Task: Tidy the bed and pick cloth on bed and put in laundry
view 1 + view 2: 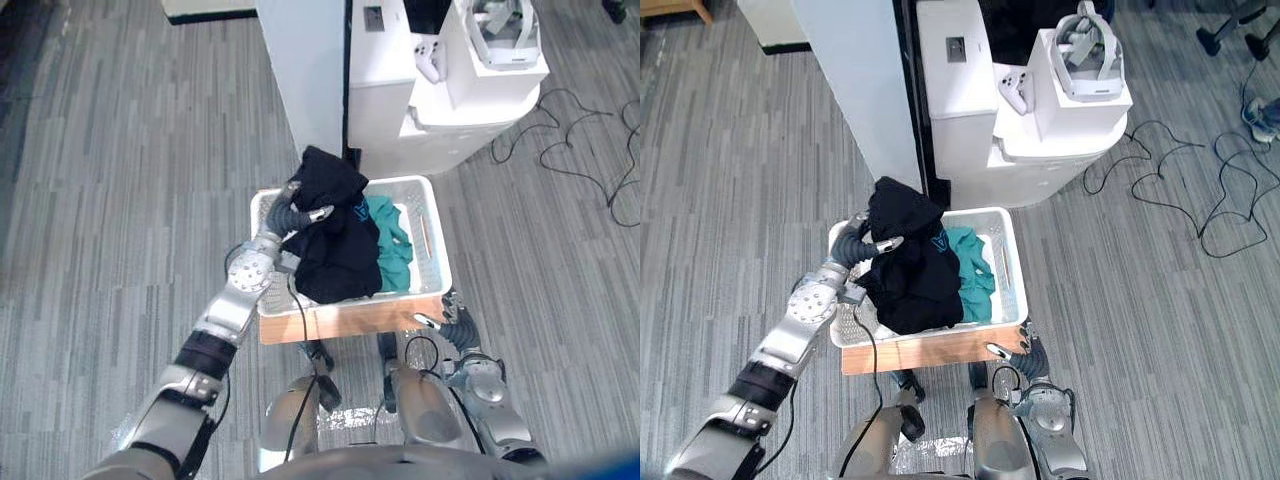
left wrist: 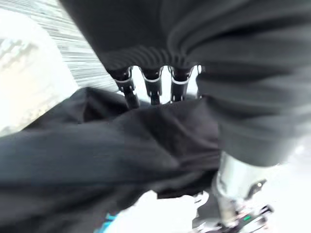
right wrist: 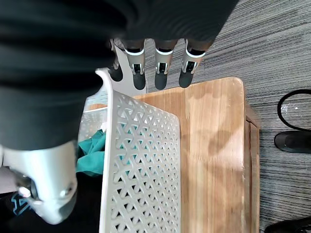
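Note:
A black garment (image 1: 335,235) hangs bunched over the left part of a white lattice laundry basket (image 1: 437,252), and its lower end lies inside. My left hand (image 1: 291,214) is at the basket's left rim with its fingers (image 2: 152,85) spread at that black cloth. A teal cloth (image 1: 392,250) lies in the basket to the right of it. The basket stands on a small wooden table (image 1: 350,320). My right hand (image 1: 455,325) hovers low by the table's front right corner, its fingers (image 3: 161,73) straight and holding nothing.
A white cabinet (image 1: 400,110) stands just behind the basket, with a headset (image 1: 505,30) and a controller (image 1: 428,58) on top. A tall white panel (image 1: 305,70) stands to its left. Black cables (image 1: 590,150) loop on the grey floor at the right.

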{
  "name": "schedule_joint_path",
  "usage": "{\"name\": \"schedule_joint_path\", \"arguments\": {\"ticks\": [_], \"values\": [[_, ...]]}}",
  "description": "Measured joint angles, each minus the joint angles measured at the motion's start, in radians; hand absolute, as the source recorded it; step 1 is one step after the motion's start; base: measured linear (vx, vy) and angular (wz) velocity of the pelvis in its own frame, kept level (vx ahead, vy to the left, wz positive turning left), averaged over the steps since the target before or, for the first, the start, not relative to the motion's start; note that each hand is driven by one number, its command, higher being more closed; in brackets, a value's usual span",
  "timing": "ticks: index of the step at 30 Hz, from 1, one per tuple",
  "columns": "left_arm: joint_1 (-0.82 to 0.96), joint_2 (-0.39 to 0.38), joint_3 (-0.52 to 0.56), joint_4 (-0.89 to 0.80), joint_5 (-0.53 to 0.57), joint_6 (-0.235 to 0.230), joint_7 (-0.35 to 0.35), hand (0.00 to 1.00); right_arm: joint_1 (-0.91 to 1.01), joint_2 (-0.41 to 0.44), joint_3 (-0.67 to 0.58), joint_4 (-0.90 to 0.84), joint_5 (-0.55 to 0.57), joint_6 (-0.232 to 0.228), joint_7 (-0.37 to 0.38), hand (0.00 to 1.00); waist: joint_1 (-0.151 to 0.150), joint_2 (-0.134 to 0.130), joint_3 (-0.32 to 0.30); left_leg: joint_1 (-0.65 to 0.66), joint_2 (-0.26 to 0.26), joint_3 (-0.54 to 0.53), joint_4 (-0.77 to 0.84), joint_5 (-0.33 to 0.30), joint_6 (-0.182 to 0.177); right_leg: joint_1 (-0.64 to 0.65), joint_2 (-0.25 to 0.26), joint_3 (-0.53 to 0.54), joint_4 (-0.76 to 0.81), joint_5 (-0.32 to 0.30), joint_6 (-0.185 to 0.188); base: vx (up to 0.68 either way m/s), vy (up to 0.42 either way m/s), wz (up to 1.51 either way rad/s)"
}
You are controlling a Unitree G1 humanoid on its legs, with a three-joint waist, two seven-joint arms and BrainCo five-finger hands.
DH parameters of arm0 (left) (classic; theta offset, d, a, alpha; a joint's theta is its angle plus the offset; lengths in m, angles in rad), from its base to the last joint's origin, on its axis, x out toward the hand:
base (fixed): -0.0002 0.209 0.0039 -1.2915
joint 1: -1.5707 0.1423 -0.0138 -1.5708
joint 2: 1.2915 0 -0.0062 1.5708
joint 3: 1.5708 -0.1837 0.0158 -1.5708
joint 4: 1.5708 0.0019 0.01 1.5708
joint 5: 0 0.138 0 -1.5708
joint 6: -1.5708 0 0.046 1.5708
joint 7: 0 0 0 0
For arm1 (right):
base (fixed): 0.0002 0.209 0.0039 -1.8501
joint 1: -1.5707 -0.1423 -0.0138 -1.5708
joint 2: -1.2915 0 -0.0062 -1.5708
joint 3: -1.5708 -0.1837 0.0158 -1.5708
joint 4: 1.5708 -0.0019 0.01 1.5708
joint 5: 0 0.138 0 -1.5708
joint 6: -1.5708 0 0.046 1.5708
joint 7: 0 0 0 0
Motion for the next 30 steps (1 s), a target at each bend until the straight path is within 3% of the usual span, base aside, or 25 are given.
{"name": "schedule_joint_path", "arguments": {"ticks": [5, 10, 14, 21, 25, 30], "values": [[0.262, -0.04, 0.062, -0.198, -0.049, -0.007, -0.089, 0.0, 0.083, 0.007, -0.012, 0.031, -0.017, 0.039, 0.007, 0.0, 0.012, 0.023, -0.077, 0.059, -0.014, -0.033, -0.001, -0.023, -0.015, 0.093, -0.015, -0.032, -0.04, -0.011, 0.006, 0.09, 0.013, 0.19], [0.422, -0.11, 0.067, -0.24, -0.082, 0.001, -0.186, 0.0, 0.145, 0.013, -0.034, 0.052, -0.051, 0.064, 0.039, 0.0, 0.017, 0.029, -0.162, 0.11, -0.021, -0.049, -0.002, -0.033, -0.021, 0.164, -0.024, -0.046, -0.066, -0.02, 0.009, 0.08, 0.009, 0.09], [0.492, -0.159, 0.069, -0.282, -0.083, 0.018, -0.208, 0.0, 0.189, 0.024, -0.049, 0.05, -0.082, 0.083, 0.062, 0.0, 0.019, 0.043, -0.212, 0.127, -0.019, -0.059, -0.003, -0.034, -0.021, 0.192, -0.022, -0.069, -0.071, -0.022, 0.009, 0.01, -0.01, 0.09], [0.597, -0.241, 0.096, -0.275, -0.133, 0.051, -0.156, 0.0, 0.235, 0.052, -0.073, 0.059, -0.09, 0.096, 0.088, 0.0, 0.045, 0.055, -0.263, 0.157, -0.016, -0.074, -0.003, -0.046, -0.028, 0.222, -0.023, -0.097, -0.073, -0.041, 0.015, -0.03, 0.013, 0.09], [0.626, -0.269, 0.144, -0.087, -0.144, 0.083, -0.085, 0.0, 0.219, 0.062, -0.069, 0.129, -0.088, 0.103, 0.096, 0.0, 0.056, 0.035, -0.284, 0.168, -0.019, -0.095, -0.003, -0.047, -0.029, 0.246, -0.026, -0.123, -0.071, -0.053, 0.013, -0.01, 0.019, 0.19], [0.658, -0.305, 0.194, 0.15, -0.143, 0.079, -0.029, 0.0, 0.175, 0.066, -0.082, 0.233, -0.065, 0.089, 0.096, 0.0, 0.074, 0.017, -0.294, 0.173, -0.03, -0.107, -0.003, -0.055, -0.019, 0.26, -0.037, -0.14, -0.072, -0.059, 0.021, 0.04, 0.044, 0.11]]}}
